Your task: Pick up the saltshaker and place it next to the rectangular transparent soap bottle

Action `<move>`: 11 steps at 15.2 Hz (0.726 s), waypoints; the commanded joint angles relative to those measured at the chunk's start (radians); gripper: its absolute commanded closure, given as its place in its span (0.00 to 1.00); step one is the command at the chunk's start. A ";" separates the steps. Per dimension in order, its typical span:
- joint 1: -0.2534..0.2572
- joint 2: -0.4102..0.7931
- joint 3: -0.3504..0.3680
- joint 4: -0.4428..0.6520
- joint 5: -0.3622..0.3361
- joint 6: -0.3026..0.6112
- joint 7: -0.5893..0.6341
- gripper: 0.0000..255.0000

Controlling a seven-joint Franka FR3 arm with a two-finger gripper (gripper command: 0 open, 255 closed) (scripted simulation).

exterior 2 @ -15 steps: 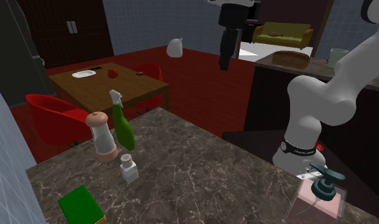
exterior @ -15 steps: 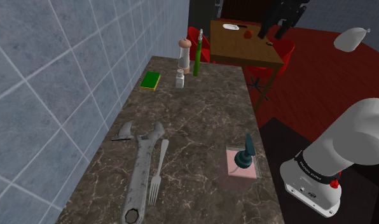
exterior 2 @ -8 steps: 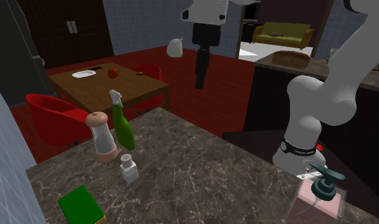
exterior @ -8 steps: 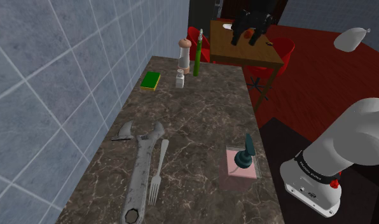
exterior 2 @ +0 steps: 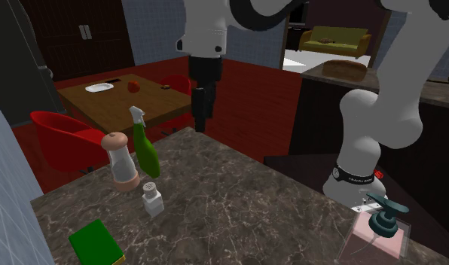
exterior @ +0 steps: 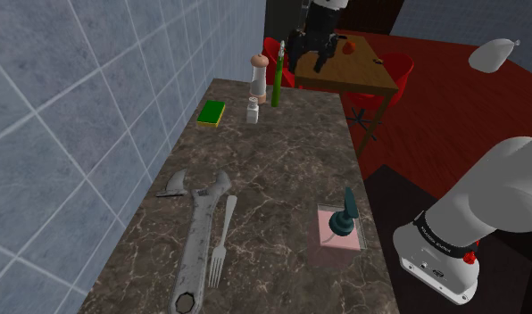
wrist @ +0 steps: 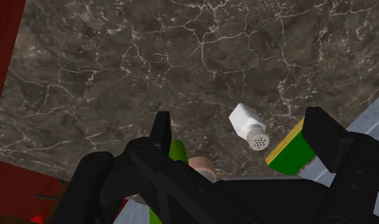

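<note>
Swung across from above the dining table, the hand [exterior 2: 200, 120] now hangs high over the far end of the desk [exterior 2: 238, 203], its 2 fingers spread wide and holding nothing. It points down at the stone, probably so the wrist camera can line up on the saltshaker [wrist: 248, 126], which shows between the fingers but far below them. The white shaker [exterior: 253, 111] stands upright near the far end of the desk, well apart from the rectangular soap bottle [exterior: 342, 230] at the near edge by the stand. A descent looks tight: a pepper mill [exterior 2: 120, 159] and a green spray bottle [exterior 2: 146, 150] stand just behind the shaker, and a green sponge [exterior 2: 96, 245] lies beside it. A wrench [exterior: 199, 250] and a fork [exterior: 222, 241] lie toward the wall side, off the likely path to the bottle
</note>
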 commanded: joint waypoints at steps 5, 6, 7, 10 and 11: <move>0.013 0.249 0.018 0.177 -0.011 0.033 0.039 0.00; 0.015 0.290 0.021 0.211 -0.014 0.034 0.046 0.00; 0.019 0.331 0.023 0.247 -0.017 0.034 0.054 0.00; 0.029 0.458 0.027 0.363 -0.026 0.026 0.075 0.00; 0.033 0.501 0.028 0.405 -0.029 0.021 0.082 0.00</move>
